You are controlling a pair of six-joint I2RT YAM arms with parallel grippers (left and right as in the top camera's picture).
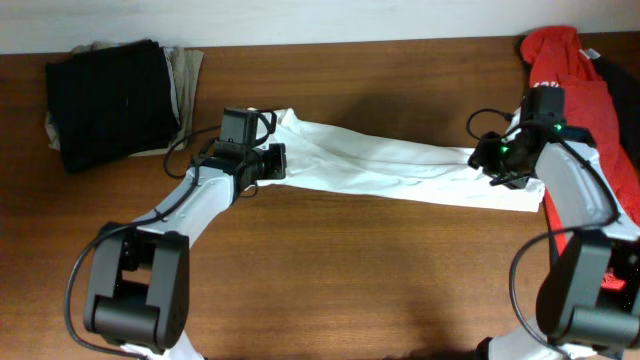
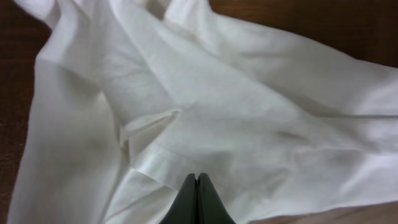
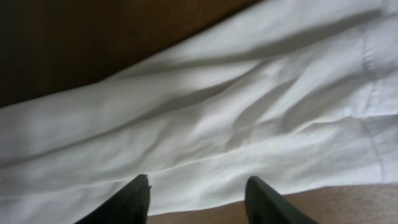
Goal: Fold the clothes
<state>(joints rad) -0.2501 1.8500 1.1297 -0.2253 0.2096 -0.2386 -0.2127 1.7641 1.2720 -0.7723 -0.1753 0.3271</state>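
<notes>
Black fingertips of the left gripper (image 2: pixel 196 199) sit nearest the lens in the left wrist view. They are pressed tight together with no cloth visibly pinched between them, and they point at a rumpled end of the white T-shirt (image 1: pixel 380 165). In the right wrist view the right gripper (image 3: pixel 198 202) stands with its fingers well apart and grips nothing, the shirt's edge lying just beyond its tips. From overhead the shirt lies on the table (image 1: pixel 350 270) as a long twisted band, running from the left gripper at about 9 o'clock to the right gripper at about 3 o'clock. The step in hand is probably taking hold of both ends to spread the shirt flat before any fold. To do it well, the left jaws would need to part and then bite a clean edge rather than a bunched ridge. The right would close on the stitched hem, which shows at 2 o'clock in its view. Both should then pull evenly – gently, since the fabric is thin and creases readily. By count there are one white T-shirt, one red shirt (image 1: pixel 570 70) at 2 o'clock with one black piece beside it, one black folded piece (image 1: pixel 105 95) at 10 o'clock with one khaki piece (image 1: pixel 185 75) touching it – though the pile may hide more layers – and two grippers.
</notes>
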